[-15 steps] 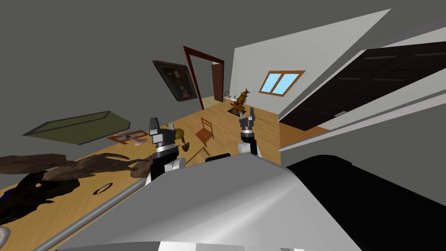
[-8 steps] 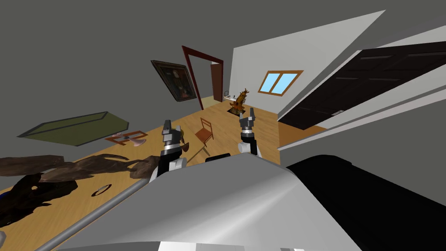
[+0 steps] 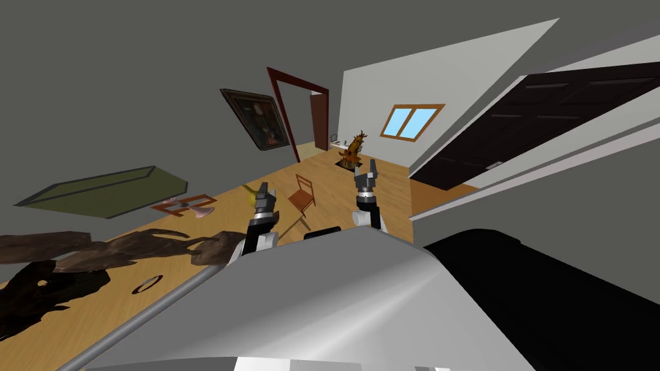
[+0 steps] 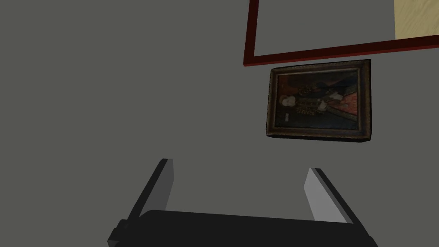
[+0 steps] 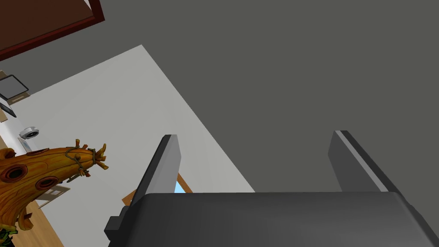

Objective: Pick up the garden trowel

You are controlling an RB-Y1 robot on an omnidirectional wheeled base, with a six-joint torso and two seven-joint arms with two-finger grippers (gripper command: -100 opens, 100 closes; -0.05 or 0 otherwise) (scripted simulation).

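The left pincer [image 3: 265,189] hung above the wooden floor [image 3: 335,187], its two fingers [image 4: 165,184] spread wide with nothing between them. Just beside it, and mostly hidden behind it in the head view, the yellow end of the garden trowel [image 3: 249,193] showed on the floor, near a small wooden chair [image 3: 303,193]. The right pincer [image 3: 366,167] was held up well apart from the trowel, equally open and empty.

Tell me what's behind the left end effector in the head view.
A yellow tip, probably the garden trowel, shows beside the left end effector. The end effector and its arm cover the rest of it.
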